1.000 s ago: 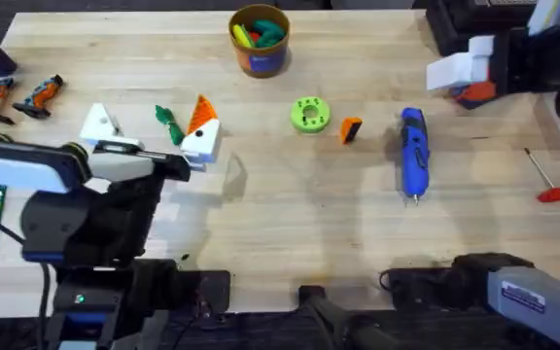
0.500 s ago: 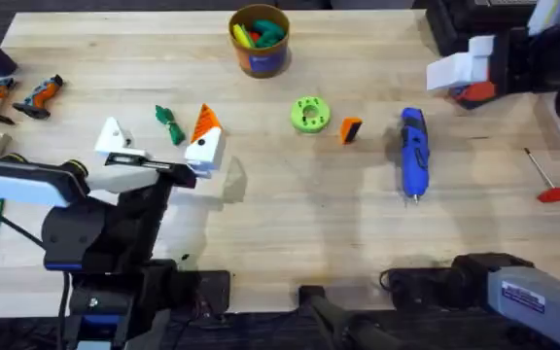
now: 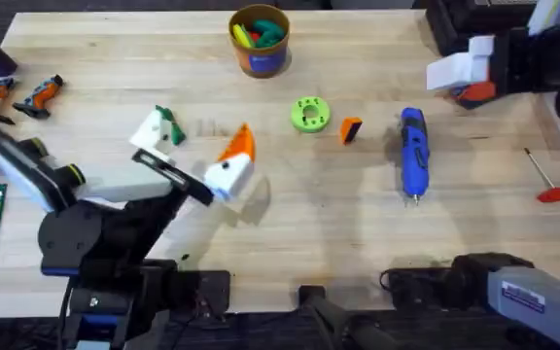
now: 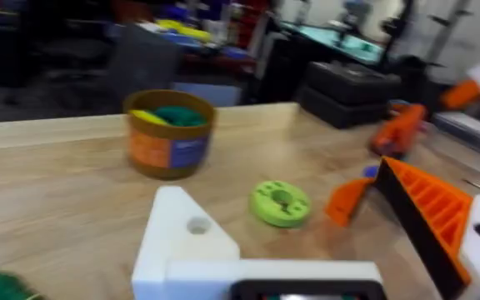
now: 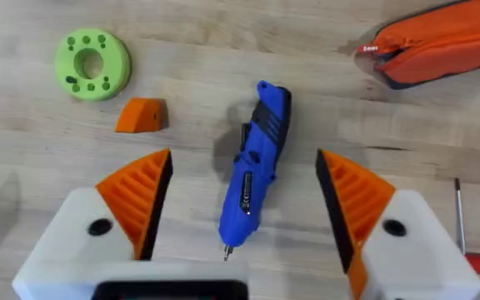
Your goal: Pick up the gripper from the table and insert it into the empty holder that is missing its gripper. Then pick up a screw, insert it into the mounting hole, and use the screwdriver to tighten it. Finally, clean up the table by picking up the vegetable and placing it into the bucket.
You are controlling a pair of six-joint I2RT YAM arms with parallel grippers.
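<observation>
A: A light plank table (image 3: 290, 224) with clutter along its far edge. Where's the small orange gripper (image 3: 351, 129)?

B: Lying loose on the wood, just right of the green disc (image 3: 309, 114). Nothing touches it. From the right wrist it sits below the disc (image 5: 92, 64), a little apart.

A: And around it?

B: The blue screwdriver (image 3: 413, 153) lies right of the disc, beyond the orange piece, bit toward the near edge. The bucket (image 3: 259, 40) stands behind and left of the disc, toy pieces inside. The vegetable (image 3: 170, 123) is well left of the disc.

A: The left gripper (image 3: 192, 156)?

B: Spread wide, gripping nothing. One side carries an orange pad; the other is the bare white holder (image 3: 151, 129), next to the vegetable. In its own camera the holder (image 4: 186, 237) has an empty screw hole.

A: Right gripper (image 5: 244, 208)?

B: Jaws apart, both orange pads on, hanging over the screwdriver (image 5: 252, 171) without touching it.

A: Anything further out?

B: A red-handled driver (image 3: 549, 179) far right of the disc.
</observation>
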